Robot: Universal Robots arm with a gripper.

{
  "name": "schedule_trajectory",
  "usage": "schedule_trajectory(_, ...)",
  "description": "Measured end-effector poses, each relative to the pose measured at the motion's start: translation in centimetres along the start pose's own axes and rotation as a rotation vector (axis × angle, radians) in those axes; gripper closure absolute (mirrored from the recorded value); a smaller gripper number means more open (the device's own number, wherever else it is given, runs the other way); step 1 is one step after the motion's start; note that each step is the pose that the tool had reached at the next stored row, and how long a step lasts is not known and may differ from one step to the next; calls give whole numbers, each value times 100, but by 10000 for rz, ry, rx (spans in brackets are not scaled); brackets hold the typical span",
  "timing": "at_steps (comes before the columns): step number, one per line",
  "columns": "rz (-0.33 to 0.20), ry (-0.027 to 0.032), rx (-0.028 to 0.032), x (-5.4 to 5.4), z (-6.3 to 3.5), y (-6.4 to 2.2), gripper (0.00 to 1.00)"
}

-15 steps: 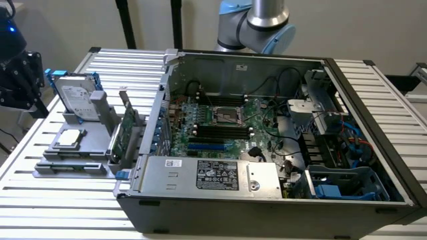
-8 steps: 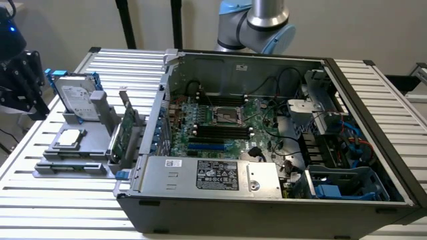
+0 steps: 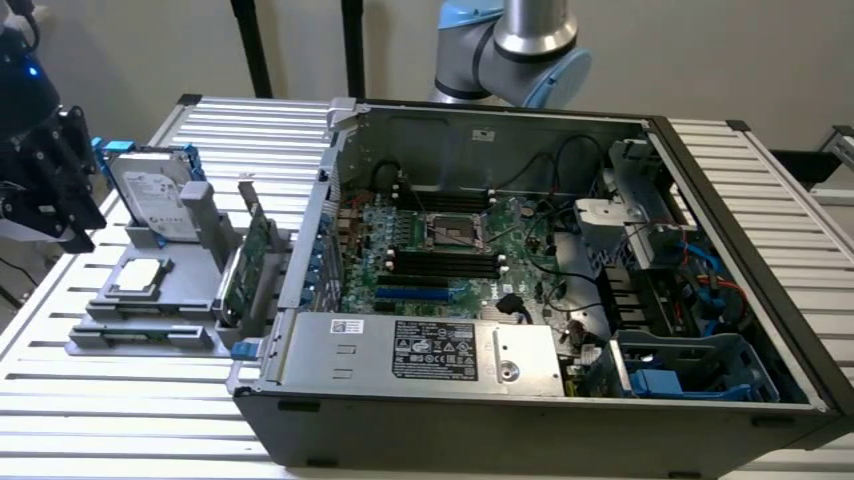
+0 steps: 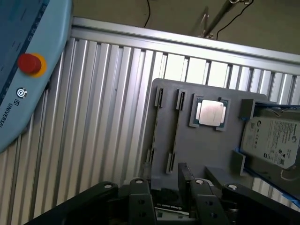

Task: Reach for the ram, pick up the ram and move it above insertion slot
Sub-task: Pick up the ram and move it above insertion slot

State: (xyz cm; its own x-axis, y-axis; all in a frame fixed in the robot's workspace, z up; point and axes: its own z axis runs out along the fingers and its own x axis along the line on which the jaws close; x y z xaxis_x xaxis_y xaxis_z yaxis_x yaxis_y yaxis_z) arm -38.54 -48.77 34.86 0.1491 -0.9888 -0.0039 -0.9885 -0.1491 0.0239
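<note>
Wrist view: ram (image 4: 176,132) near end effector (image 4: 171,206)

The exterior view looks obliquely down from mid-range onto the open computer case (image 3: 534,430) and slatted table (image 3: 120,420). The wrist view faces down at close range. Both cover the grey fixture (image 3: 183,290) (image 4: 206,150), located at the exterior frame's left.

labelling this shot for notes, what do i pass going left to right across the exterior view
gripper → hard drive → green card standing on edge → motherboard inside the open case → blue drive cage
</note>
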Motion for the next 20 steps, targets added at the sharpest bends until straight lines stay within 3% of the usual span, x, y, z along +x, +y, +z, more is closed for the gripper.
schedule_trajectory(20,421,-9,0,43,363,-1,64)
